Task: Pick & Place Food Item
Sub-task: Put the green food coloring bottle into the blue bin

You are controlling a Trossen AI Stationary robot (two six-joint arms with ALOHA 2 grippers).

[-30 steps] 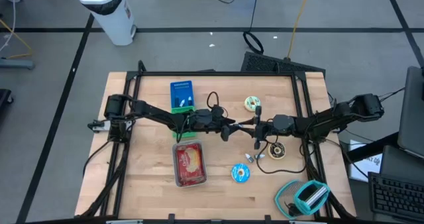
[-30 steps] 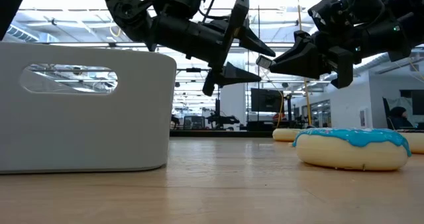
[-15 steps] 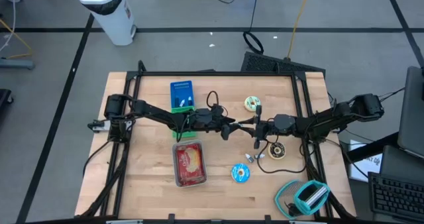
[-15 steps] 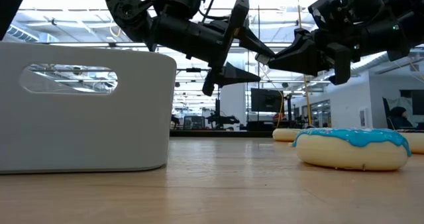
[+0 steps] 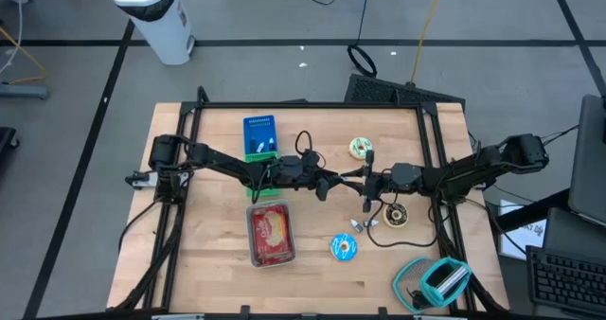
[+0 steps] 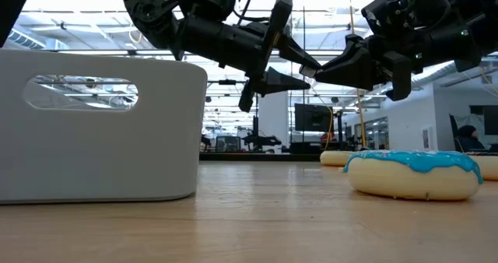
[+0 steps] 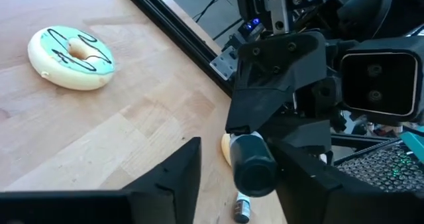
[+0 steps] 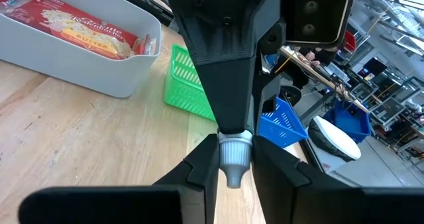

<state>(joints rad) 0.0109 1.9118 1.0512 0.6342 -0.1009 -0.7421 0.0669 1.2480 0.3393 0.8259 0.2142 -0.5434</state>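
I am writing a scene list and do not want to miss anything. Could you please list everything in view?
table: one, light wood, under both arms
bin: one, grey, front left, holds red packet
blue basket: one, back left
green basket: one, beside the blue one
doughnuts: three; green-iced at back, blue-iced in front, dark to the right
small cylinder: one, grey, mid-air at centre
white canister: one, on the floor
teal object: one, front right edge
right gripper: fingers shut on the cylinder
left gripper: fingers open on either side of the cylinder
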